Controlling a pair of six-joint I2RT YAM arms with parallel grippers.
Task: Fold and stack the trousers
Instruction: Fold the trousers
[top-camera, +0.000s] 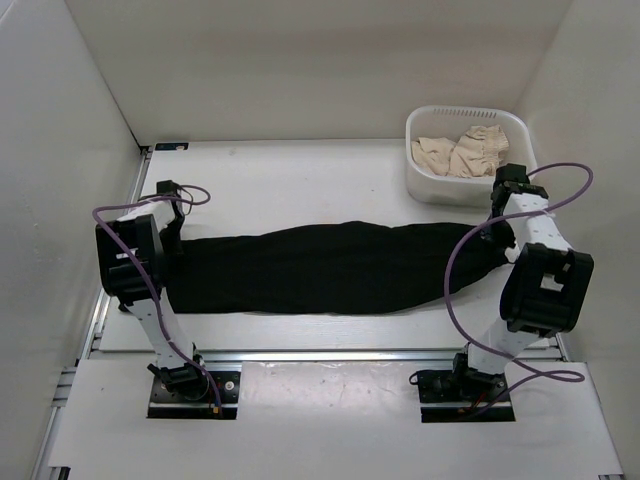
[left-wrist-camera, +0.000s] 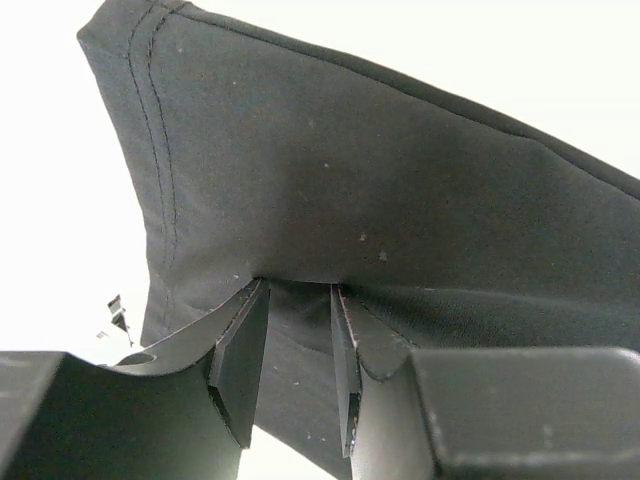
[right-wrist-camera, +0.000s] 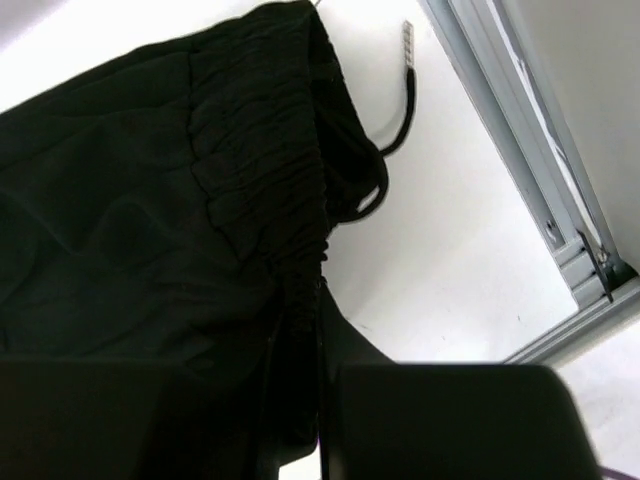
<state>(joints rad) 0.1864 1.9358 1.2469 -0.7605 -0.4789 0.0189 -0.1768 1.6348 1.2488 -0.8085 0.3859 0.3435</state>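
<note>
The black trousers (top-camera: 330, 268) lie stretched in a long band across the middle of the table, legs to the left and waistband to the right. My left gripper (top-camera: 173, 236) is at the leg end, and in the left wrist view its jaws (left-wrist-camera: 298, 292) stand part open over the black fabric (left-wrist-camera: 380, 170) near the stitched hem. My right gripper (top-camera: 506, 238) is at the waistband end. In the right wrist view it (right-wrist-camera: 298, 305) is shut on the gathered elastic waistband (right-wrist-camera: 260, 150), with the drawstring (right-wrist-camera: 405, 95) hanging loose on the table.
A white basket (top-camera: 425, 182) with beige cloth garments (top-camera: 462, 152) stands at the back right, just behind the right arm. White walls close in the table on three sides. A metal rail (right-wrist-camera: 545, 195) runs along the table's right edge.
</note>
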